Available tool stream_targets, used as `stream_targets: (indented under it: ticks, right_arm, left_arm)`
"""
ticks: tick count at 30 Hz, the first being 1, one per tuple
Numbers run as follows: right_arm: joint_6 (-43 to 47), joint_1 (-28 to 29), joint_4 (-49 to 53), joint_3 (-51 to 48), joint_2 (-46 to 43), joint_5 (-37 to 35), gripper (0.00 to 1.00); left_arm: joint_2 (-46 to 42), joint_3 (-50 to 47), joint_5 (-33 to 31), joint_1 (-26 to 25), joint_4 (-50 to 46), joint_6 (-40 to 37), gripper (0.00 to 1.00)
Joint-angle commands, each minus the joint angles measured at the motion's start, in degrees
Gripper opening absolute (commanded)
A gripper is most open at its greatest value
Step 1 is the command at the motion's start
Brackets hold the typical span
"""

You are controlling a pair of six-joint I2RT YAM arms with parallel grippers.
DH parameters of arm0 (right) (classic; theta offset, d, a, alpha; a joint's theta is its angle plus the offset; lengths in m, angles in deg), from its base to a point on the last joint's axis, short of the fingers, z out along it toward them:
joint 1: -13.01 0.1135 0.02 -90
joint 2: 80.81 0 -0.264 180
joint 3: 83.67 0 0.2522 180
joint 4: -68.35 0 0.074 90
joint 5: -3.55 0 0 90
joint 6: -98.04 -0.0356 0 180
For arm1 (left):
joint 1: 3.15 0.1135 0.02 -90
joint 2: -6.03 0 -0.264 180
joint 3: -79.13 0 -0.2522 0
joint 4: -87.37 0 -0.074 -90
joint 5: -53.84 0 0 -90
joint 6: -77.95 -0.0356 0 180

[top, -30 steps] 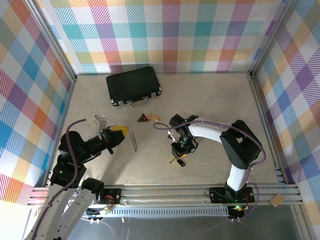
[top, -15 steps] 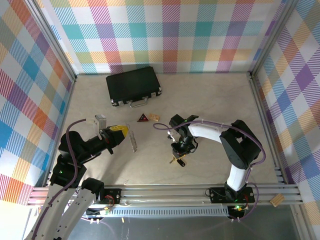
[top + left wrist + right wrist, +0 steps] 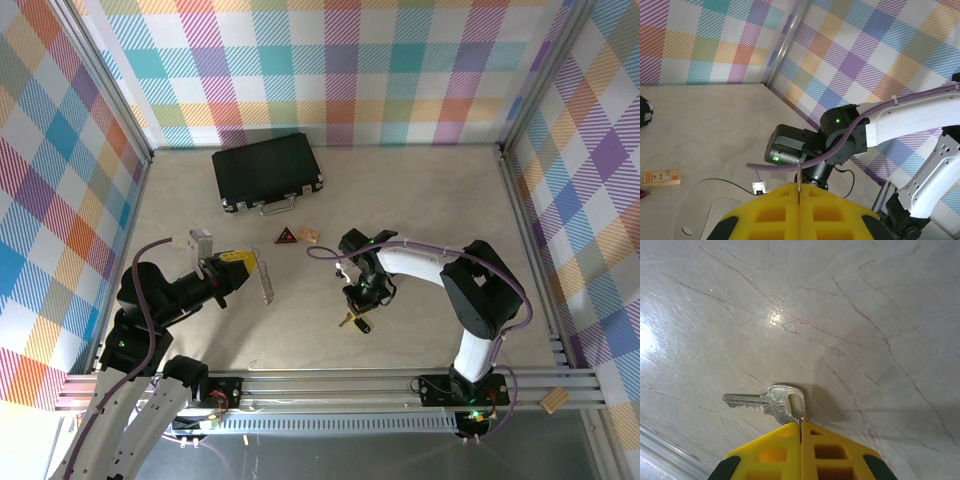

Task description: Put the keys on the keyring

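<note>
- The right gripper point(image 3: 801, 426) has closed over the last second. Its yellow pads were apart a moment ago and now meet on the rim of the key point(image 3: 774, 402). In the top view it has barely shifted, staying well to the right of the black case point(image 3: 265, 170) and nearer the arm bases.
- For the task, this looks like the pick-up grip being made. The key is pinched by the edge of its head, a thin hold that could let it swivel. Carrying it to the ring and threading it are not yet done.
- The black case lies where it lay before, at the far left of the table point(image 3: 440, 200).
- The left gripper point(image 3: 243, 260) has not moved. It sits nearer the bases than the case, clamped shut. Its wrist view shows a thin metal edge caught between the pads, which I take to be the keyring point(image 3: 266, 282).
- The keyring hangs just beside those pads, on the near side of the case and well apart from the key.
- The red triangle point(image 3: 287, 236) and tan chip point(image 3: 308, 234) rest between the case and the right gripper, untouched.
- The right wrist view gives the grip itself: an all-silver key with a slotted head and its blade pointing left. It is not yet lifted off the surface.
- The top view reduces the key to a speck but lays out the gap to the ring. The left wrist view looks straight across at the right arm point(image 3: 890, 117).
</note>
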Motion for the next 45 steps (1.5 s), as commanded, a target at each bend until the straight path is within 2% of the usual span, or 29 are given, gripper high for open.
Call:
stream_targets:
  ticks: [1, 8, 15, 19, 25, 31, 34, 39, 45]
  right_arm:
    - [1.17, -0.09, 0.74, -0.19, -3.42, 0.05, 0.00]
    - [1.98, 1.32, -7.75, -6.30, -16.14, 2.23, 0.00]
    - [2.62, 5.31, -22.92, -16.54, -36.07, 1.06, 0.00]
    - [1.89, 10.88, -34.31, -22.71, -46.74, -2.17, 0.00]
    - [3.97, 18.57, -45.25, -24.97, -56.99, -5.93, 0.00]
    - [5.01, 22.88, -64.09, -29.78, -62.12, 1.29, 0.00]
    - [5.03, 24.00, -68.20, -29.23, -61.34, 3.88, 0.00]
    - [6.48, 25.54, -66.89, -26.00, -60.11, 2.28, 0.00]
    - [7.30, 26.27, -60.31, -23.51, -61.68, -6.87, 0.00]
  left_arm:
    - [-0.14, 1.23, -0.48, 0.80, 0.88, -0.79, 0.00]
    - [1.19, 0.68, 1.43, 0.80, 3.22, 0.58, 0.00]
    - [2.53, -0.60, 4.70, 0.81, 9.89, 4.38, 0.00]
    - [4.02, 0.91, 5.71, 0.80, 9.92, 4.34, 0.00]
    - [4.27, 0.99, 10.39, 0.52, 13.64, 5.02, 0.00]
    - [2.98, -0.76, 17.77, -0.75, 24.82, 9.62, 0.00]
    - [3.03, -0.52, 19.15, -2.40, 27.07, 10.21, 0.00]
    - [2.19, -0.77, 19.32, -5.87, 28.73, 8.46, 0.00]
    - [4.40, -0.06, 19.53, -11.60, 29.07, 4.60, 0.00]
